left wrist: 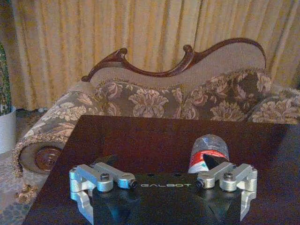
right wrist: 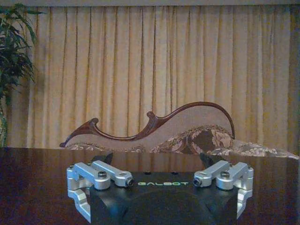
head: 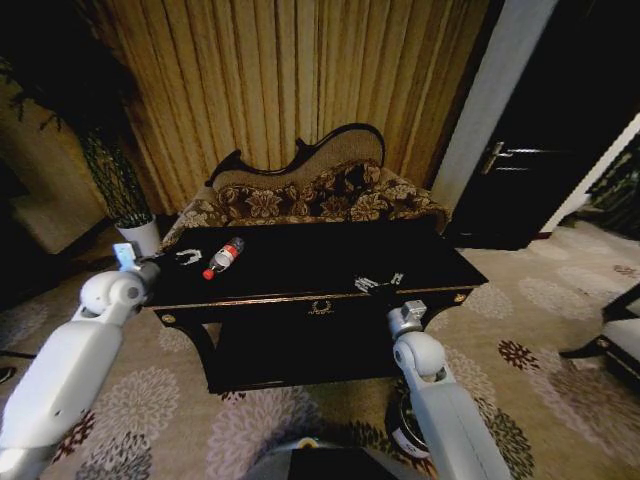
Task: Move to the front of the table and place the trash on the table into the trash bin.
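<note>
Black table (head: 300,262), bottle (left wrist: 209,153) ahead of left gripper (left wrist: 161,161).

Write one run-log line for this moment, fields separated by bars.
left gripper: open, near clear plastic bottle with red label | right gripper: open, at glossy black table front edge | nothing held

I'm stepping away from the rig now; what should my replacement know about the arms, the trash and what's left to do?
Left gripper: jaws open, at the table's left end, close to the bottle, holding nothing.
Right gripper: jaws open, at the table's front edge, holding nothing.
Bottle lies on its side on the tabletop, left part. The trash bin stands on the carpet behind the right arm.
Done: robot is parked in front of the table.
Left: pick up the bottle and scraps, drop them in the bin.
</note>
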Tool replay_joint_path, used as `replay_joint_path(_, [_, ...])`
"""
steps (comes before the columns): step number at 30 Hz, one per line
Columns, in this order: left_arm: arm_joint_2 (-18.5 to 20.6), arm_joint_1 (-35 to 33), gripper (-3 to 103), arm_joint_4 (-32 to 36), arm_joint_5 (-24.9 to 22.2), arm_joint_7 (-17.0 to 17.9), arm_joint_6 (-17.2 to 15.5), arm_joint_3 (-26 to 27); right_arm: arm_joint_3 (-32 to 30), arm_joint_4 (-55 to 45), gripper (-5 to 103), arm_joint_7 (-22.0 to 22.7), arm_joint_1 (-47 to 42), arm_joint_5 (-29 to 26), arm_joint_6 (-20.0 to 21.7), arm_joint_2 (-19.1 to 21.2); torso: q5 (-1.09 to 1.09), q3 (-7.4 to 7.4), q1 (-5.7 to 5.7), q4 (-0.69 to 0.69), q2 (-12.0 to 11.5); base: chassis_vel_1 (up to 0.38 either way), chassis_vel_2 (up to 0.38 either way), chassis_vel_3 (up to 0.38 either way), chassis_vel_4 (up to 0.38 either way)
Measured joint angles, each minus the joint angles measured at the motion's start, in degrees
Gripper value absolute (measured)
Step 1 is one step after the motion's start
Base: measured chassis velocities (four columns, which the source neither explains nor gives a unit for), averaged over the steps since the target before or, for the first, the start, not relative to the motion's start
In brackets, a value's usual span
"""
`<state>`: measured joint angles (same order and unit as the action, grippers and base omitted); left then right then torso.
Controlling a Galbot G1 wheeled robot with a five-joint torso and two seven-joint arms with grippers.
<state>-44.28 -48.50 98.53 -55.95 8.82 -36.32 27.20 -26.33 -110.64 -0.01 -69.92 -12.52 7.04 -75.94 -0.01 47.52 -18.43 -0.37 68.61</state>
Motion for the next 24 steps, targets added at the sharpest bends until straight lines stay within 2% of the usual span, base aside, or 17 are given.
replay_joint_path(5, [-1.15,3.48,100,1.24,-0.06,4.77,-1.17,-4.93,-0.1,1.25,100,0.0,0.7,-0.15,-0.73,0.48,0.01,0.0,0.0,-0.03,0.0,0.0,0.0,0.0,0.0])
replay_joint_path(15, [-1.61,3.23,100,0.78,0.18,6.0,-1.62,-8.03,-0.21,3.01,100,0.0,1.03,-0.17,-2.35,0.44,0.0,0.0,0.01,0.0,0.0,0.0,0.0,0.0,0.0])
replay_joint_path(24, [-1.58,2.95,100,1.23,0.21,6.61,-2.86,-8.38,-0.2,3.92,100,0.0,1.28,-0.19,-3.18,0.2,0.01,0.0,0.01,-0.01,0.0,0.0,0.0,0.0,0.0])
